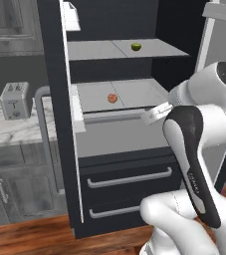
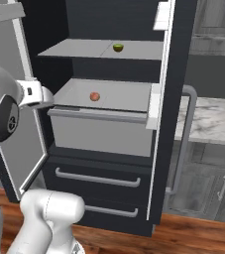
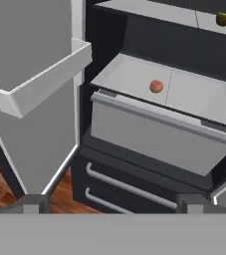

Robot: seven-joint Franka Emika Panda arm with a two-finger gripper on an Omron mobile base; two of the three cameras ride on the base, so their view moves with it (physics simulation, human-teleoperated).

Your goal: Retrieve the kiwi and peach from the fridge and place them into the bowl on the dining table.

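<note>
Before open fridge [image 1: 134,164], hand [image 3: 112,201] spread, level with peach [image 3: 156,86]

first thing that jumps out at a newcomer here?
The open fridge dominates, dark inside with grey shelves, both doors swung wide. Two small fruits stand out against the grey: the green kiwi on the upper shelf and the orange-red peach alone on the shelf below it. Off to the side, a toaster sits on the marble counter, and the gripper hangs open, back from the fridge.
</note>
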